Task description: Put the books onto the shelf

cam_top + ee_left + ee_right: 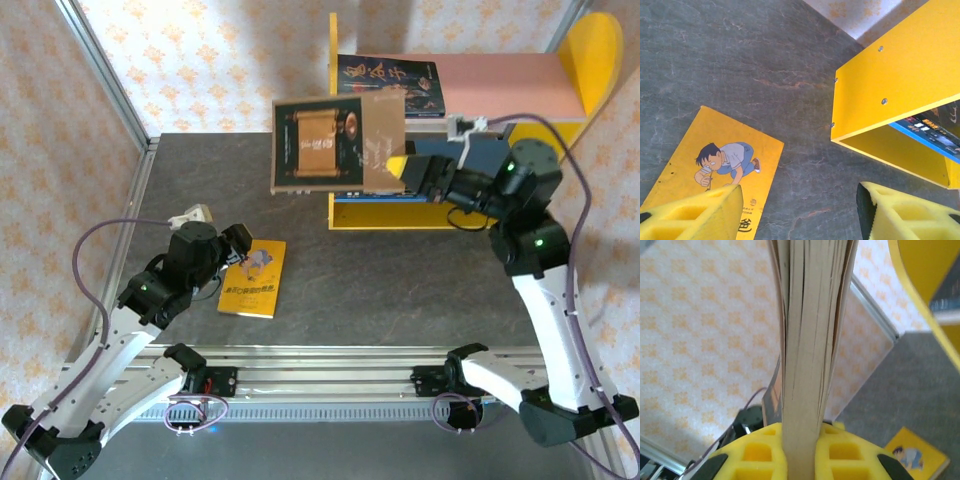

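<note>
Gripping a brown-covered book (335,145) by its right-hand end with the right fingers (757,452), closed tight on the page block, which stands upright between the two pads in the wrist view. Holding it clear of the bench (400,290), cover up toward the overhead camera, long axis running left to right, roughly parallel to the boards of the shelf (500,85). Seen from above, overlapping the shelf's left yellow panel and masking part of both levels, with the openings just beyond it and to its right. Nearer the shelf with the right arm by far, so probably next a push away from the arm bases onto the pink upper board, beside the dark book (400,75) already lying there. Keeping the left fingers (695,215) apart with nothing between them, poised over the far end of the yellow book (252,278), flat on the bench, well apart from the shelf, long axis pointing away from the bases.
</note>
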### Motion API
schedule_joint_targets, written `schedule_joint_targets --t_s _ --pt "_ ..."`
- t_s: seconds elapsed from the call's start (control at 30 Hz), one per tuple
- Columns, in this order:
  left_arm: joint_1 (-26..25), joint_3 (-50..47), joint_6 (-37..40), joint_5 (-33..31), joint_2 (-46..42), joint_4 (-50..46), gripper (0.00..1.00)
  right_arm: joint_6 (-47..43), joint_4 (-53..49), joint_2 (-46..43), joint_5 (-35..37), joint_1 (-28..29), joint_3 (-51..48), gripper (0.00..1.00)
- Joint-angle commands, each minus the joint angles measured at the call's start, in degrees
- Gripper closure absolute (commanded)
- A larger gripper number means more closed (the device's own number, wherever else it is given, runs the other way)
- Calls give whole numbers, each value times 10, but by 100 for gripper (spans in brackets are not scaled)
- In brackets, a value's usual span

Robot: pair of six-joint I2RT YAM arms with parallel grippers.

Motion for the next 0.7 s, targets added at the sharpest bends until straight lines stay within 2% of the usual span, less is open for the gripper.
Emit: schedule_joint_targets --t_s 0.0,0.2,0.4,0.53,0.67 --pt "-4 41 33 -10 -5 -54 38 -12 16 39 -50 -44 94 99" --pt "-4 119 90 -32 -5 -114 32 6 -10 160 -107 -129 270 99" --pt "-5 203 136 -49 10 -157 31 24 -39 255 -137 -191 397 99" --pt "-5 219 142 -51 20 -167 30 24 -62 302 -160 -227 452 99" --pt "-4 219 162 -44 27 -166 30 17 -64 329 -170 -252 459 99"
